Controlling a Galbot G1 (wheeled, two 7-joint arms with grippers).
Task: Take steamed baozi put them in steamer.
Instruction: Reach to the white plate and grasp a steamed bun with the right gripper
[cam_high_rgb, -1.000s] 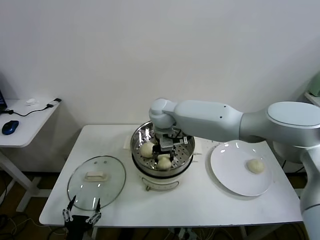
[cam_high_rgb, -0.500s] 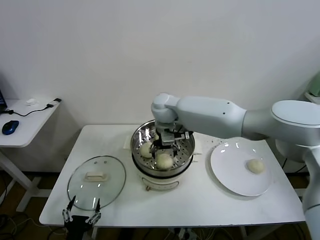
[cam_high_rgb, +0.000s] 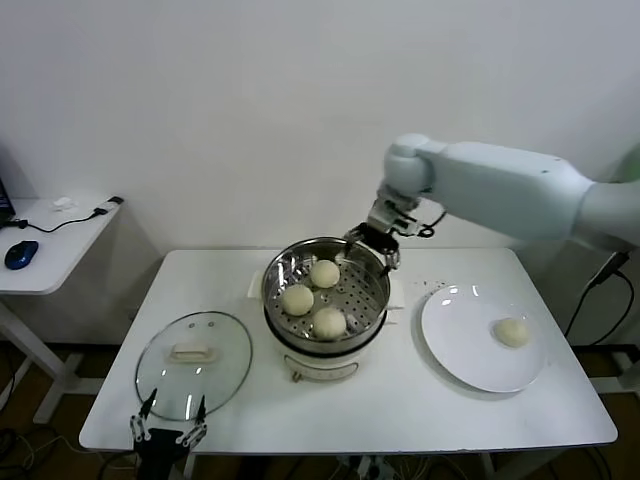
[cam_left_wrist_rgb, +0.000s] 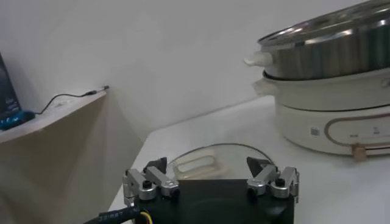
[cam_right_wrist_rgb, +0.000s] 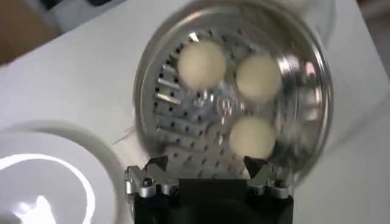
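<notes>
While a glass lid (cam_high_rgb: 193, 363) lies left of the steamer (cam_high_rgb: 326, 292), three cream baozi (cam_high_rgb: 324, 273) sit inside; one rests on the plate (cam_high_rgb: 482, 335). Right hand (cam_high_rgb: 368, 246) hovers wide, empty; left hand (cam_high_rgb: 165, 434) parked wide at the surface (cam_high_rgb: 350, 410) edge.

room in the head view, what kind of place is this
Likely a lab or office set up as a test kitchen: a plain white table bearing an electric steamer, and a side desk with a computer mouse.
</notes>
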